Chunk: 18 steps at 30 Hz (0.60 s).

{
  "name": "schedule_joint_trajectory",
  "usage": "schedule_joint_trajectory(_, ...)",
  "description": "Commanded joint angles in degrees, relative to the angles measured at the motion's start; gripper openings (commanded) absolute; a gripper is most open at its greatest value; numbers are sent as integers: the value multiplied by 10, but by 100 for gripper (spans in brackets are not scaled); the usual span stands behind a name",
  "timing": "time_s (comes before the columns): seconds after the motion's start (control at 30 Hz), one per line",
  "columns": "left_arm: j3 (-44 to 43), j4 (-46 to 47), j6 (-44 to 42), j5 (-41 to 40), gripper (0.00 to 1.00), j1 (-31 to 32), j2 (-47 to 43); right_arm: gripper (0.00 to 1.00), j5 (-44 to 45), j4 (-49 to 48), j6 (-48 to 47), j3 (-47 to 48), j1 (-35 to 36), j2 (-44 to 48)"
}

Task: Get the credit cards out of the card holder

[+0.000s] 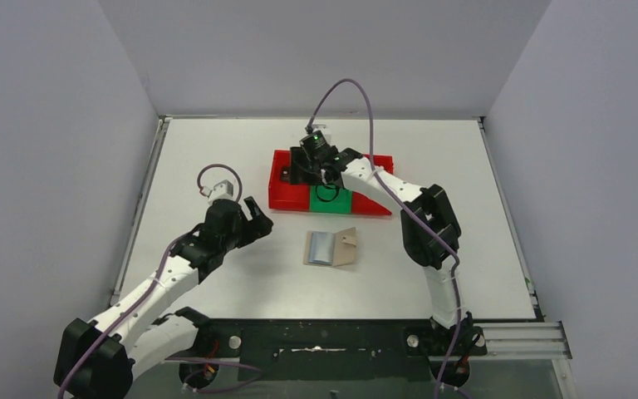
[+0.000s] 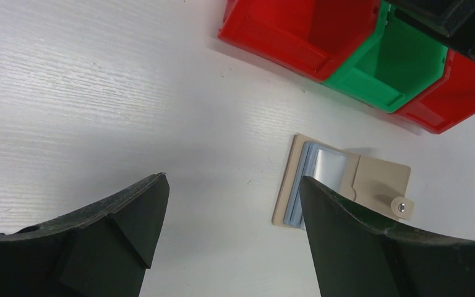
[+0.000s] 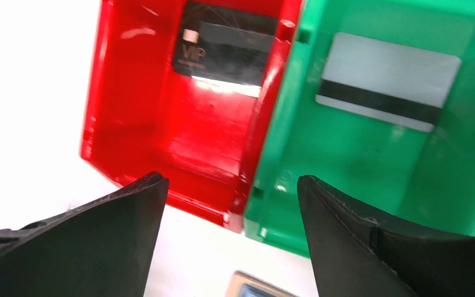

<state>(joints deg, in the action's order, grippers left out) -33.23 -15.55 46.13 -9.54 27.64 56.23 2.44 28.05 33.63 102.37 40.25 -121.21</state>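
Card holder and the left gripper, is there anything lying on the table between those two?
Nothing: the top external view shows only bare white table between the left gripper and the open card holder.

left end effector [image 2: 232, 185]: jaws apart, empty | right end effector [image 3: 232, 185]: jaws apart, empty, seemingly tilted down
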Motion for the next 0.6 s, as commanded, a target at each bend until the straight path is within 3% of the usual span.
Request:
schedule_joint_trajectory(0.0,-11,35,1,5,79,-3,-9,78,58,13,-20,-46,13,99)
schedule_joint_trajectory(0.2,-6,30,6,-12,79,-5,-28,71,29,-26,-2,-183,46,211)
schedule_joint_trajectory(0.57,-5,34,2,7,78,-5,-37,57,16,-33,72,-334,102,233)
